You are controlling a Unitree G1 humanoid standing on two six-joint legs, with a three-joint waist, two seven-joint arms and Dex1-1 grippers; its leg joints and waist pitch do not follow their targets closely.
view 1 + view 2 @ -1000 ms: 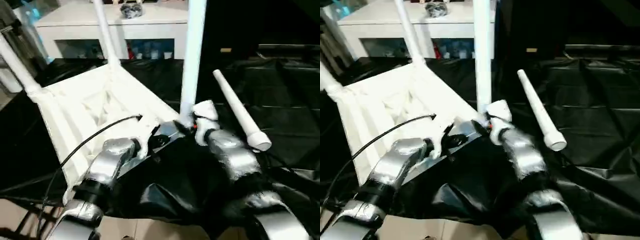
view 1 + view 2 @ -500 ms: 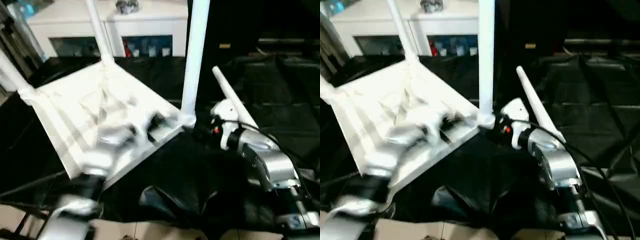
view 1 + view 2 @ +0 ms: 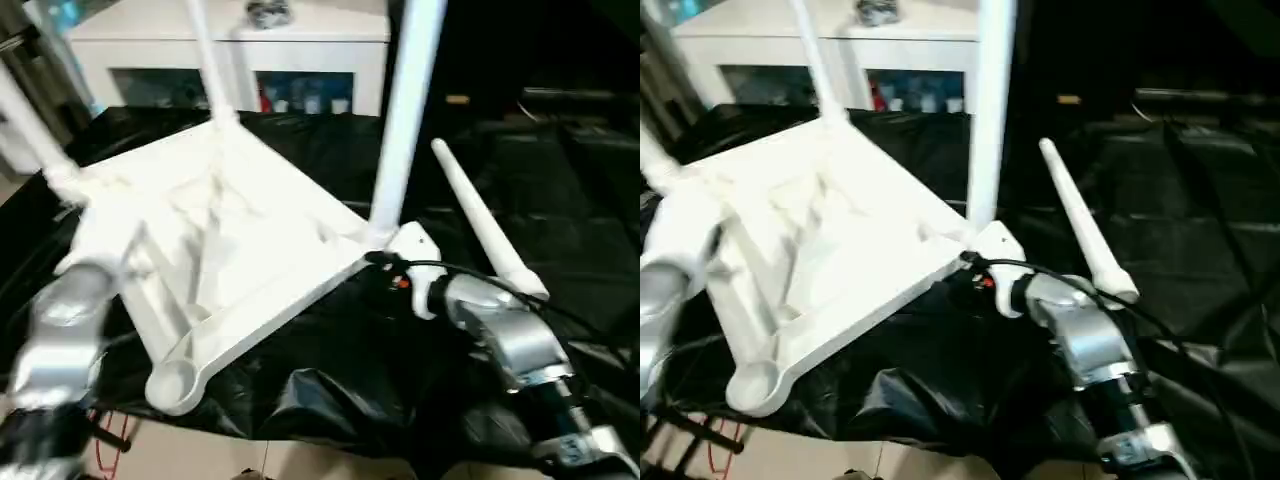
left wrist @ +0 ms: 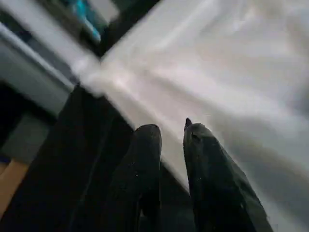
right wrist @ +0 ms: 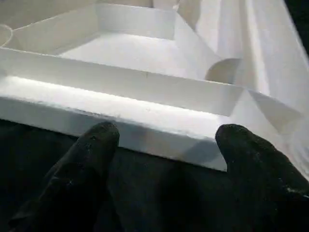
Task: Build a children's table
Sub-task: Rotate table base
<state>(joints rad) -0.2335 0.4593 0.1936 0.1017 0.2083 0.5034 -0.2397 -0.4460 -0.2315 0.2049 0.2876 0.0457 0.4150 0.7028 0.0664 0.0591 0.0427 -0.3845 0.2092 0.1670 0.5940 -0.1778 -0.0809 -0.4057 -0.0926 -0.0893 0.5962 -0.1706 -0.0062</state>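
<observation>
The children's table top (image 3: 215,235) is seen lying upside down on the black-draped work table (image 3: 560,200), ribbed underside up, left of centre. Three legs are seated upright in its sockets: one at the far left corner (image 3: 30,130), one at the far corner (image 3: 205,60), and one at the right corner (image 3: 405,110). The near socket (image 3: 170,380) is left open. A fourth leg (image 3: 485,225) is laid loose on the black cloth just to the right of the top.

A second ago both grippers were gathered at the base of the right-corner leg. Since then the left arm (image 3: 60,330) has been swung away to the near left, beside the top's left edge. In its wrist view the left gripper (image 4: 171,133) is shown with fingers slightly parted and nothing between them, where they were clenched before. The right gripper (image 5: 164,140) has been drawn back a little from the leg; its fingers are spread wide before the top's near edge, grasping nothing.

A white cabinet (image 3: 230,40) stands beyond the table.
</observation>
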